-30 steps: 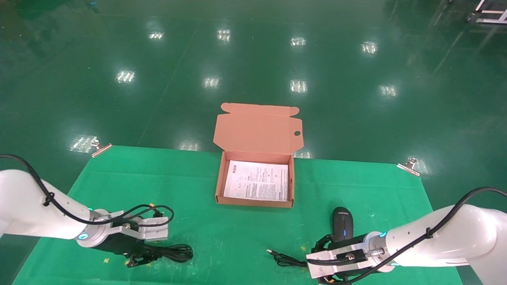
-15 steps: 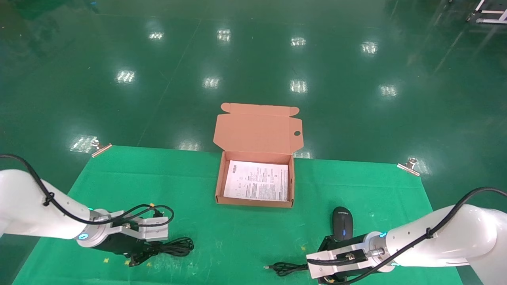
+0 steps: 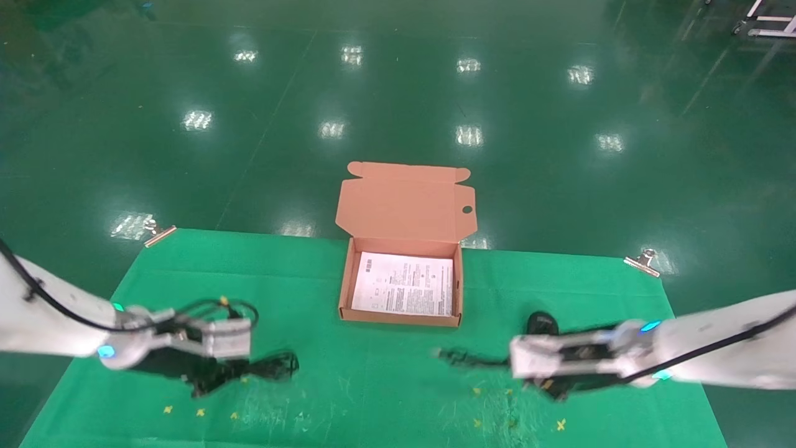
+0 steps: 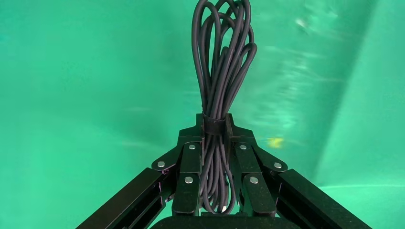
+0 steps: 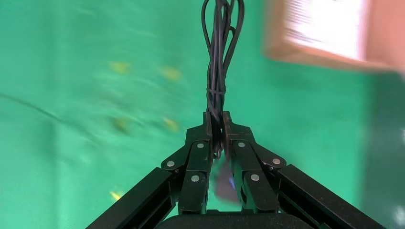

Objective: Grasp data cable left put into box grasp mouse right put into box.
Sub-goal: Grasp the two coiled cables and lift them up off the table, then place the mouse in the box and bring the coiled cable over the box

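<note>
The data cable (image 3: 268, 367), a black looped bundle, sticks out from my left gripper (image 3: 217, 374), which is shut on it near the table's front left. In the left wrist view the bundle (image 4: 220, 62) runs between the shut fingers of the gripper (image 4: 215, 123). My right gripper (image 3: 506, 361) is shut on the mouse's thin cord (image 3: 463, 358). The black mouse (image 3: 542, 323) shows just behind that arm. In the right wrist view the gripper (image 5: 217, 119) pinches the cord (image 5: 217, 57), and the mouse (image 5: 222, 183) is a blur behind the fingers. The salmon box (image 3: 460, 286) stands open at the middle back.
Green cloth covers the table (image 3: 373, 398), with small yellow marks near the front. Metal clips (image 3: 640, 261) hold the cloth at the back corners. The box's lid (image 3: 404, 202) stands up behind it. A corner of the box (image 5: 334, 52) shows in the right wrist view.
My right arm has risen and swung forward, carrying the cord with it; the mouse has shifted toward the back. My left arm has risen a little with the cable bundle.
</note>
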Controlling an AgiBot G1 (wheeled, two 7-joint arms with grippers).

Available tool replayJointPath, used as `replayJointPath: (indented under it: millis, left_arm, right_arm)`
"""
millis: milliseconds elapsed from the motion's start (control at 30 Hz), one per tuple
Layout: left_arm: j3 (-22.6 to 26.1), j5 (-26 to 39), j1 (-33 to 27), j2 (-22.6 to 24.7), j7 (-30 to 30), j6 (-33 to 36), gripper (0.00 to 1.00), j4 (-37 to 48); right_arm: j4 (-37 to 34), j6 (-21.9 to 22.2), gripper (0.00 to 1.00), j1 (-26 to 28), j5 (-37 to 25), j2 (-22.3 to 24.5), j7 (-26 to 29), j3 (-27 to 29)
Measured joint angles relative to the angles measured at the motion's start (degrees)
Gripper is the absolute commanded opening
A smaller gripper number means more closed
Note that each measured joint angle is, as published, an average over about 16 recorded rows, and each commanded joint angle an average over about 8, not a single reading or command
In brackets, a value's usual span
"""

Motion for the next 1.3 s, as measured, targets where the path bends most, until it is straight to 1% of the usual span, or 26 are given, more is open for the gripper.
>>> replayJointPath:
  millis: [133,233,333,433,600,767,900,1100,1300]
  left_arm:
    - [-1.4,-1.0,-1.9,-1.3,-0.4,-0.7,0.00,-3.5]
    - [-2.4,-1.2,-3.3,-1.8,-1.0,-2.0,0.00,-6.2]
    - [-3.2,-1.1,-4.6,-1.7,-1.9,-3.9,0.00,-8.7]
    - [-3.8,-0.4,-5.7,-1.3,-2.9,-6.1,0.00,-10.9]
    - [-4.3,1.3,-7.3,0.0,-4.7,-9.6,0.00,-13.4]
    - [-4.6,3.4,-8.6,1.2,-6.6,-12.5,0.00,-14.5]
    - [-4.7,4.7,-9.4,1.9,-7.9,-14.1,0.00,-14.7]
    - [-4.9,5.9,-9.8,2.1,-9.0,-15.4,0.00,-14.8]
    - [-4.7,6.9,-9.4,1.2,-9.5,-15.4,0.00,-14.9]
  right_arm:
    - [3.7,1.2,0.00,2.9,0.6,2.4,2.8,2.3]
    - [5.6,2.5,0.00,5.4,0.8,2.9,4.1,3.8]
    - [6.3,4.0,0.00,8.0,1.0,2.1,4.4,4.9]
    - [5.4,5.6,0.00,10.7,1.5,0.1,3.7,5.7]
    - [0.7,8.2,0.00,15.2,3.2,-5.0,0.1,6.7]
    - [-6.4,10.3,0.00,19.1,5.5,-10.4,-5.5,7.5]
    - [-11.8,11.5,0.00,21.7,7.0,-14.0,-9.8,7.9]
    - [-17.2,12.2,0.00,23.8,8.4,-17.2,-14.2,8.2]
    - [-19.7,12.6,0.00,23.8,8.8,-18.6,-16.2,8.1]
